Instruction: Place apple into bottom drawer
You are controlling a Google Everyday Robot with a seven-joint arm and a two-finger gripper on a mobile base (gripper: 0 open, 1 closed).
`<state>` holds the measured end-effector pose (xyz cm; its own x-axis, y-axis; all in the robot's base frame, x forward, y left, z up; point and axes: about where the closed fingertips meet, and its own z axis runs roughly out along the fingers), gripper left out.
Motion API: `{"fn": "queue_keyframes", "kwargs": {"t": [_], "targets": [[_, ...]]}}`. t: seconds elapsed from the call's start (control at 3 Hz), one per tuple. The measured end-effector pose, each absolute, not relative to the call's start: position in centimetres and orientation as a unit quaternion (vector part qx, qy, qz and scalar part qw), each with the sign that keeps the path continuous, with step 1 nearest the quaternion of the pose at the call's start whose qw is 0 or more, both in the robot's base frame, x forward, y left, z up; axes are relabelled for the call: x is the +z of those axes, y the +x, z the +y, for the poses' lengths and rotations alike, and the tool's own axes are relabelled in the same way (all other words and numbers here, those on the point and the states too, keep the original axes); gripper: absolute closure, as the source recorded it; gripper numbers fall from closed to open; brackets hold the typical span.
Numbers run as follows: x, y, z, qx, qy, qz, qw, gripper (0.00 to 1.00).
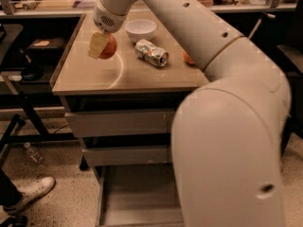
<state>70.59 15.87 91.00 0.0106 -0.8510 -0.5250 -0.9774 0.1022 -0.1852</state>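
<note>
My gripper (102,45) is shut on the red apple (109,47) and holds it above the left part of the tan cabinet top (128,74). A pale finger (98,45) covers the apple's left side. The bottom drawer (135,197) is pulled open below, showing a plain grey floor; my large white arm (227,126) hides its right part. The two upper grey drawers (118,122) are closed.
On the cabinet top stand a white bowl (140,29), a crushed can (151,53) lying on its side, and an orange (188,58) mostly hidden by my arm. A person's white shoe (31,192) and a plastic bottle (33,152) are on the floor at left.
</note>
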Motion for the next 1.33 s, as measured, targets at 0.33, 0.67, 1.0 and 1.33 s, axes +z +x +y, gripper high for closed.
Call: {"fn": "queue_keyframes", "kwargs": {"t": [0.33, 0.67, 1.0, 1.33], "targets": [[93.1, 66.6, 12.6, 0.126, -0.618, 0.722, 0.286, 1.0], [94.5, 60.7, 10.3, 0.141, -0.587, 0.742, 0.292, 1.0], [91.2, 59.3, 9.4, 0.135, -0.594, 0.75, 0.259, 1.0], [91.9, 59.0, 8.9, 0.134, -0.589, 0.752, 0.264, 1.0]]}}
